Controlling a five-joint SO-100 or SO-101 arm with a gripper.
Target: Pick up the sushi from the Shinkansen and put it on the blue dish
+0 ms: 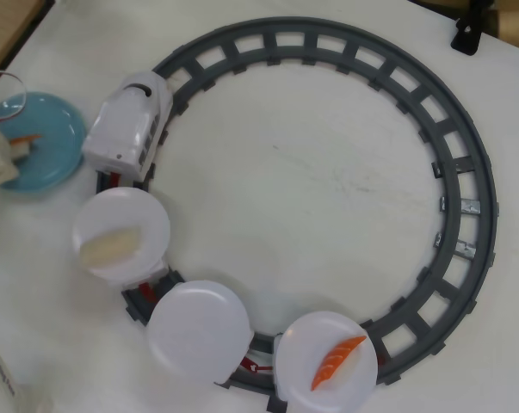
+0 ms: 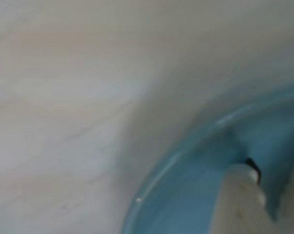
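In the overhead view the white Shinkansen stands on the grey track at the upper left, drawing three round white plates. The last plate carries an orange-topped sushi. The blue dish lies left of the train. My gripper reaches in from the left edge over the dish, with a second sushi right at its tip. I cannot make out whether the fingers still clamp that piece. The blurred wrist view shows the dish rim very close and one white finger low over it.
The plate nearest the train holds a pale cream block. The middle plate is bare. The grey ring of track curves across the white table. A black object sits at the top right.
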